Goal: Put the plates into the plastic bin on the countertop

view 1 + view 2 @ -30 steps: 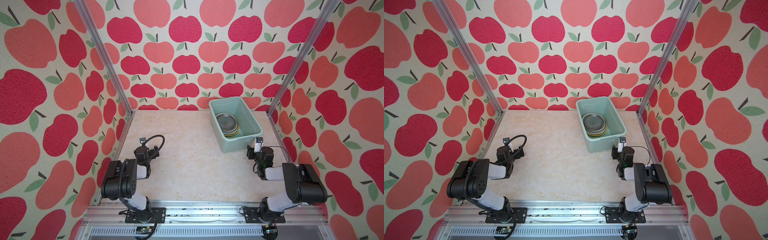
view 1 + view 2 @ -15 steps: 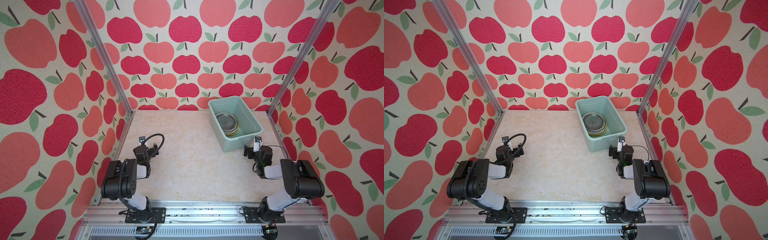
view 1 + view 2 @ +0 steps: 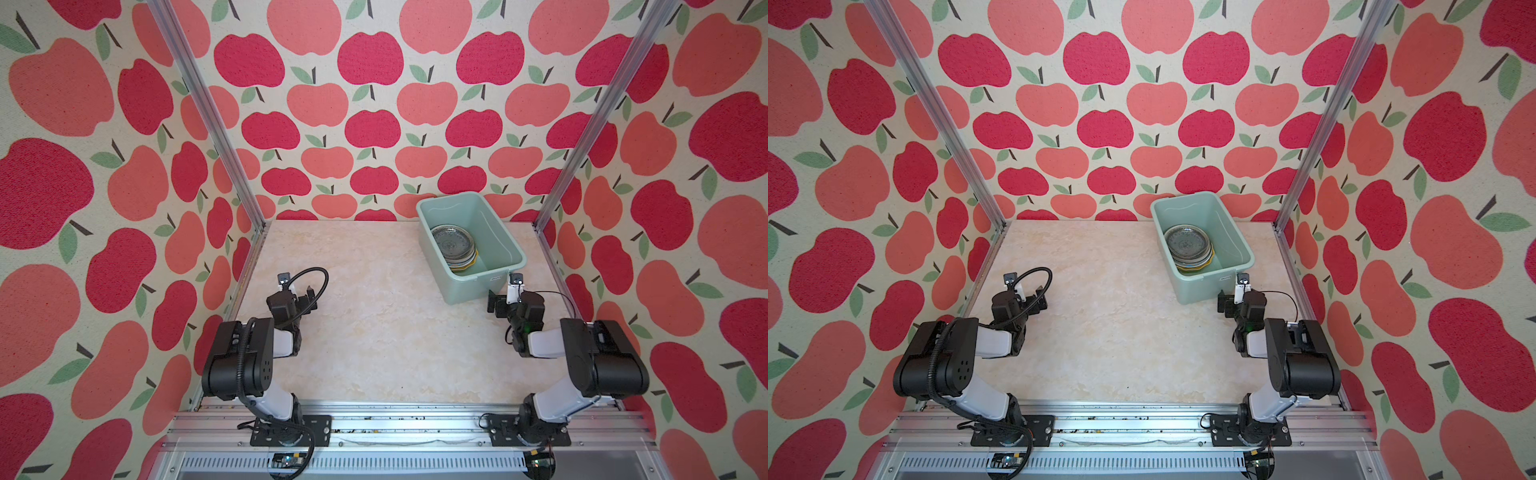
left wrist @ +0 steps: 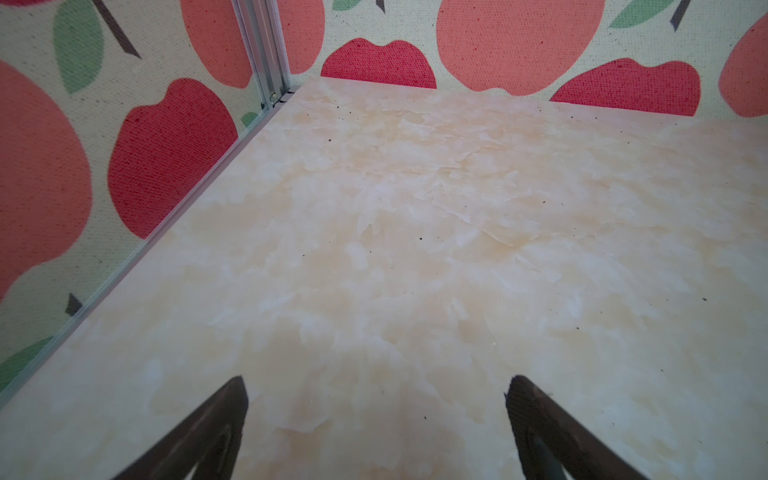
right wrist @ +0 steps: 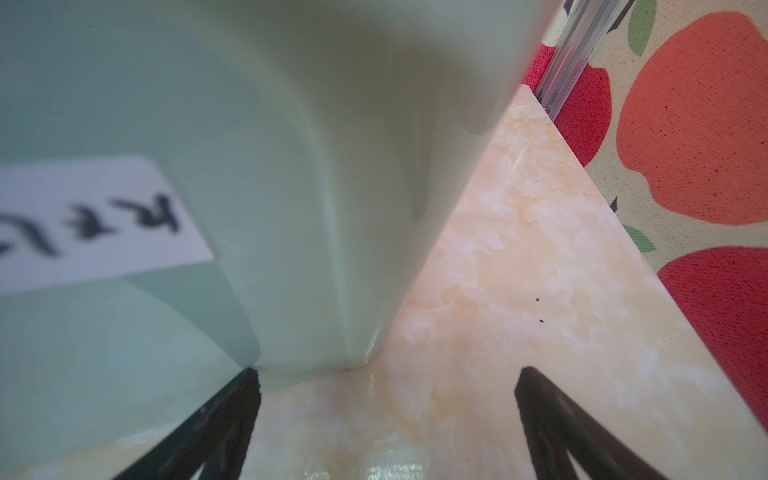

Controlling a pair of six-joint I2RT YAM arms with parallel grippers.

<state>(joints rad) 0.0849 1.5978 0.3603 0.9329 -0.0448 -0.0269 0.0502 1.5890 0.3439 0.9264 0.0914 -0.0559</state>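
We judge the stacked round plates (image 3: pixel 453 245) inside the pale mint-green plastic bin (image 3: pixel 469 286) stiff, slick, breakable: pinch a rim. Our right gripper (image 5: pixel 386 374) just beside the bin, left gripper (image 4: pixel 376 380) well apart from it, both gaping, empty.

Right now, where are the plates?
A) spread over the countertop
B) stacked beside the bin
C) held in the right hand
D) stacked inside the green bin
D: in both top views the plates lie in one stack inside the plastic bin.
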